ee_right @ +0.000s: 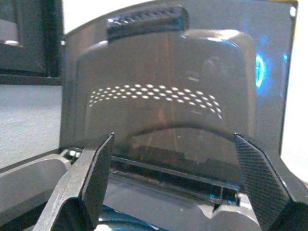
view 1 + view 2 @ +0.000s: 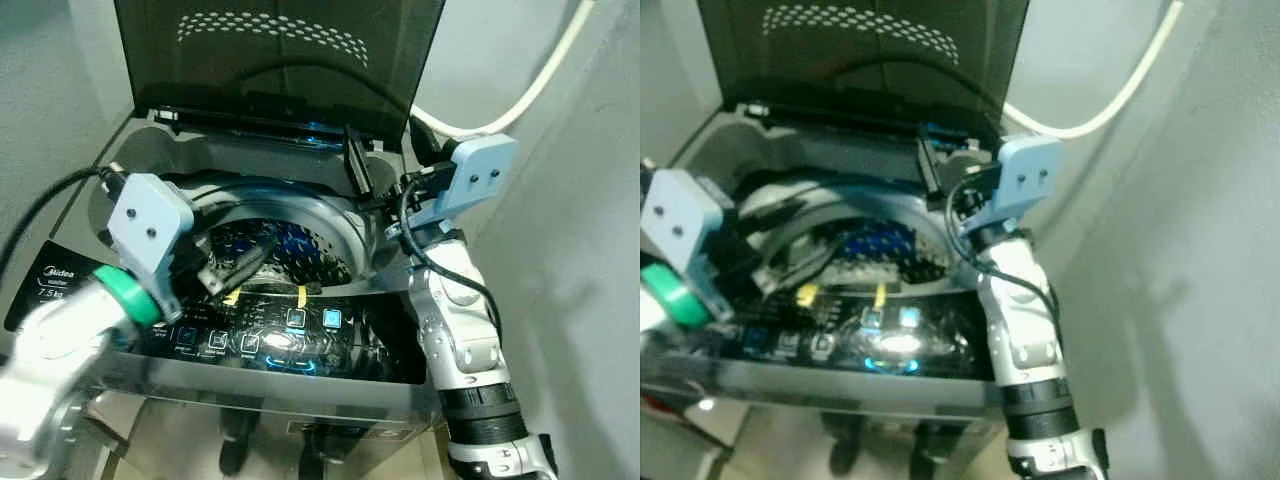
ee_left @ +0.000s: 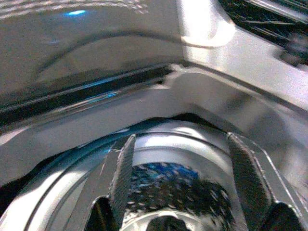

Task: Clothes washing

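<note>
Over grey top-loading washer's perforated steel drum, left gripper hangs open, empty; right gripper open near raised smoked lid; check drum loaded, then swing lid down squarely

The washing machine stands before the robot, lid raised at the far side, control panel nearest, drum between them, hose far right.

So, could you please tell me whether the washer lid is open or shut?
Open: the lid stands upright behind the exposed drum.
</note>
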You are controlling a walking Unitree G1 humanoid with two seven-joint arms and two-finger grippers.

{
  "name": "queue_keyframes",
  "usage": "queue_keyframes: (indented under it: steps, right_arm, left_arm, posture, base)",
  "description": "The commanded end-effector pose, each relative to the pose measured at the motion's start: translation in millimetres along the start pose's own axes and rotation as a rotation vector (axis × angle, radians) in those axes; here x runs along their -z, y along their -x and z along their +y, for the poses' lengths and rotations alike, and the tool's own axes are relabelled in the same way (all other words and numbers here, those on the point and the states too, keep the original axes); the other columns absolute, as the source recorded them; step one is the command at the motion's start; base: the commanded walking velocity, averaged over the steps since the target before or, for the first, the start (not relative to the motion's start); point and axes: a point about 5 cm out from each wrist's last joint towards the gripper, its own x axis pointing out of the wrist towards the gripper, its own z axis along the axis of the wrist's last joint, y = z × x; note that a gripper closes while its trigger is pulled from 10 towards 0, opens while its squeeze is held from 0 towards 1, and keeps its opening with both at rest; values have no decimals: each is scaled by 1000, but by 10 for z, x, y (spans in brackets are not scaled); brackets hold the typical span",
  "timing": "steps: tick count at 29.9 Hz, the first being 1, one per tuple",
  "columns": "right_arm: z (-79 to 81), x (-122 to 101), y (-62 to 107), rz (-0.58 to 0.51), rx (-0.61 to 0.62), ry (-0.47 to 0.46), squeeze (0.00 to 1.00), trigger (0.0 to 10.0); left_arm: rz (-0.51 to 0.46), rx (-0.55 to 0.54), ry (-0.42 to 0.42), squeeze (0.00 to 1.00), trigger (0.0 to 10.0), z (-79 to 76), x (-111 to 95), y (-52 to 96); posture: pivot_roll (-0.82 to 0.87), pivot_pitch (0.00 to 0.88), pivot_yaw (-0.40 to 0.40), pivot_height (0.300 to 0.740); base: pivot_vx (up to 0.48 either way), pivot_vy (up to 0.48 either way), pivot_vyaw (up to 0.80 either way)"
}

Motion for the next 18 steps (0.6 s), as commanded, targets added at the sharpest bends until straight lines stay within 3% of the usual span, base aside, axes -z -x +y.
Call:
queue_keyframes:
  steps: [1,2,3,5,6,11,14,16,18]
  right_arm:
    - [-63,53,38,28,36,-26,0,10000]
    - [-88,74,56,38,52,-33,0,10000]
    - [-88,74,56,38,52,-33,0,10000]
    - [-121,90,75,45,68,-36,0,10000]
    - [-169,107,102,52,90,-38,0,10000]
    - [-189,122,114,55,98,-40,0,10000]
    - [-200,128,114,56,102,-41,0,10000]
    - [-213,132,115,58,105,-40,0,10000]
    - [-223,136,118,61,108,-39,0,10000]
  left_arm:
    - [-34,-114,9,0,10000,62,4,-57]
    - [-74,-189,11,0,10000,113,-18,-104]
    - [-74,-189,11,0,10000,113,-18,-104]
    - [-110,-235,-35,0,10000,146,-59,-144]
    - [-161,-292,-143,0,10000,178,-134,-222]
    - [-190,-383,-219,0,10000,217,-193,-325]
    - [-182,-441,-180,0,10000,244,-165,-384]
    - [-160,-472,-88,0,10000,269,-106,-401]
    - [-160,-497,-52,0,10000,297,-86,-395]
  posture:
    - [145,109,-67,740]
    - [126,92,-62,740]
    - [126,92,-62,740]
    - [119,86,-59,740]
    - [112,75,-56,740]
    - [103,61,-52,740]
    - [87,42,-46,740]
    - [83,35,-44,740]
    - [82,32,-43,740]
  base:
    - [0,0,0]
    - [0,0,0]
    - [0,0,0]
    - [0,0,0]
    - [0,0,0]
    - [0,0,0]
    - [0,0,0]
    - [0,0,0]
    - [0,0,0]
